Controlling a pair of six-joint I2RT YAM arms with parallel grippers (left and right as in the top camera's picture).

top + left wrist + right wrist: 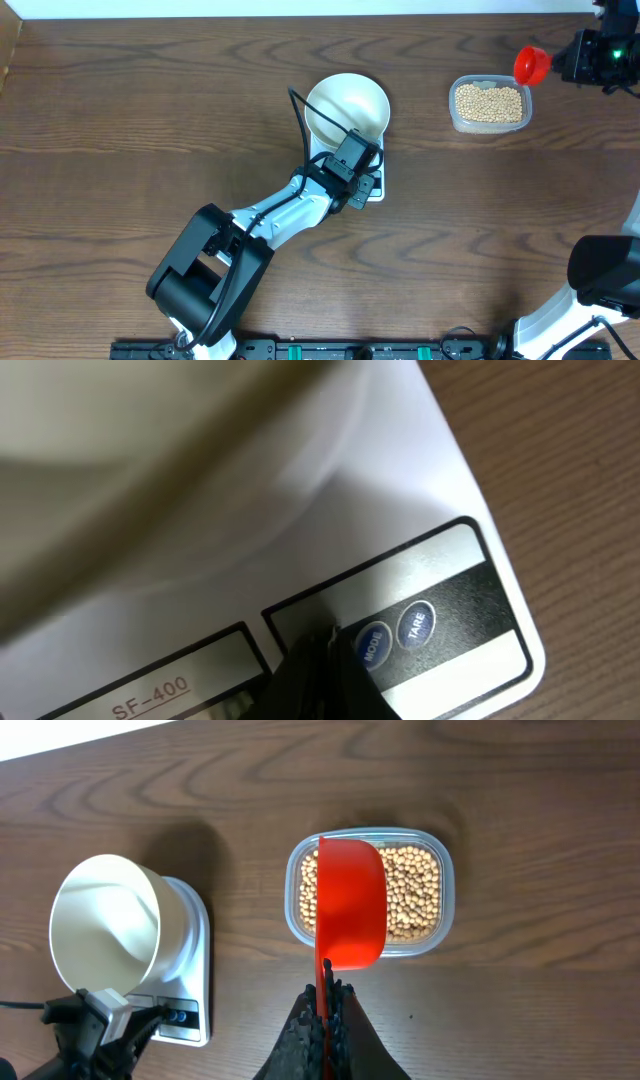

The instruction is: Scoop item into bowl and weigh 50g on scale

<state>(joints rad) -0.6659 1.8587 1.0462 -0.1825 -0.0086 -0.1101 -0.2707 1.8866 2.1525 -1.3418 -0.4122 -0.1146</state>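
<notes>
The white bowl (347,105) stands on the white scale (376,192) and looks empty; both also show in the right wrist view, bowl (105,925) and scale (197,935). My left gripper (325,645) is shut, its tips on the scale's panel (400,510) beside the round blue MODE button (372,645). My right gripper (326,995) is shut on the handle of a red scoop (350,905). The scoop is empty and held above the tan beans (415,890) in the clear tub (489,103).
A TARE button (416,624) sits right of MODE. The scale's display (150,680) is partly hidden by my fingers. The left arm (270,220) stretches across the table's middle. Bare wood lies between scale and tub.
</notes>
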